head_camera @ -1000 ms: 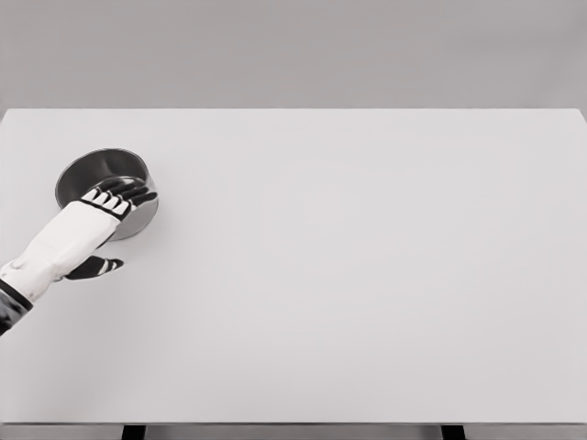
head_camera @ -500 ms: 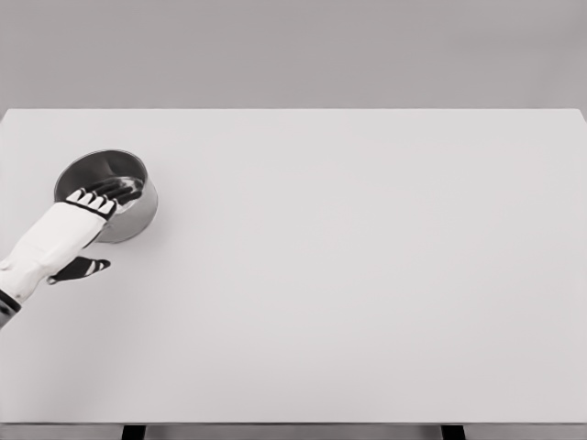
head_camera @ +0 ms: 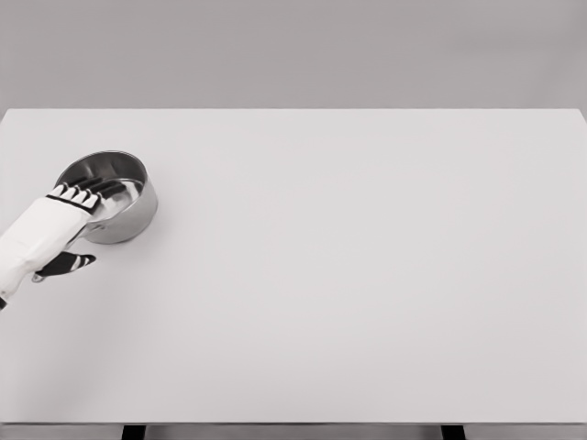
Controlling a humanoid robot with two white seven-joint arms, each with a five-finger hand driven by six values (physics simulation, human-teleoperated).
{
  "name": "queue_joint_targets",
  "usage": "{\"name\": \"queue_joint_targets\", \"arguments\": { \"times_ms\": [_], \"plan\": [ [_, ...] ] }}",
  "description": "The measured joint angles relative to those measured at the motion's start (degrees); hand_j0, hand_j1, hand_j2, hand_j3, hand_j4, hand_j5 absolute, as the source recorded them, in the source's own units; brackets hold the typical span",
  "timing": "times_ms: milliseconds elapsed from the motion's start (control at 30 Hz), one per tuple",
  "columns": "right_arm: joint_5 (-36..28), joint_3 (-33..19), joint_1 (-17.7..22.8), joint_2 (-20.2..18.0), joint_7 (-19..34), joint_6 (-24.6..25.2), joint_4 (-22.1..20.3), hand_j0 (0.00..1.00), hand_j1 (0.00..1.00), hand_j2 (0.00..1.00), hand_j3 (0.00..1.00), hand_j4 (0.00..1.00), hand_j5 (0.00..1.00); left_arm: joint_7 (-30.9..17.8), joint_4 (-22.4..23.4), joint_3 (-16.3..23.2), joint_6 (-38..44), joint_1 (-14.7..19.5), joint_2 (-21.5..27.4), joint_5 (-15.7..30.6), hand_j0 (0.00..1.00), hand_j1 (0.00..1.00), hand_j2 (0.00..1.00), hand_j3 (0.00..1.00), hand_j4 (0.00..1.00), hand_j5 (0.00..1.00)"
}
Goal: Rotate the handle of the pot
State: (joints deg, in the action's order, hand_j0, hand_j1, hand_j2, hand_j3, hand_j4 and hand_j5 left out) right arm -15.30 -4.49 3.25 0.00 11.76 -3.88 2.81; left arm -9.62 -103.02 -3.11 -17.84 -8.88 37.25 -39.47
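The steel pot (head_camera: 115,197) sits near the left edge of the white bench (head_camera: 367,275), toward the far side, upright with its mouth open to me. My left hand (head_camera: 69,203) comes in from the lower left and lies over the pot's near-left rim, dark fingers (head_camera: 103,190) stretched out flat over the opening and gripping nothing, thumb (head_camera: 66,265) hanging low over the bench. I cannot make out the pot's handle.
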Motion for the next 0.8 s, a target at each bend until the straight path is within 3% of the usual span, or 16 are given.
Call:
{"name": "queue_joint_targets", "arguments": {
  "times_ms": [800],
  "plan": [
    [0.0, 0.0, 0.0, 0.0, 0.0, 0.0, 0.0, 1.0, 1.0, 1.0, 1.0, 1.0, 1.0, 0.0, 0.3, -1.6, 0.2, -0.5, 1.5, -1.7, 1.0, 1.0, 1.0, 1.0, 1.0, 1.0]
  ]
}}
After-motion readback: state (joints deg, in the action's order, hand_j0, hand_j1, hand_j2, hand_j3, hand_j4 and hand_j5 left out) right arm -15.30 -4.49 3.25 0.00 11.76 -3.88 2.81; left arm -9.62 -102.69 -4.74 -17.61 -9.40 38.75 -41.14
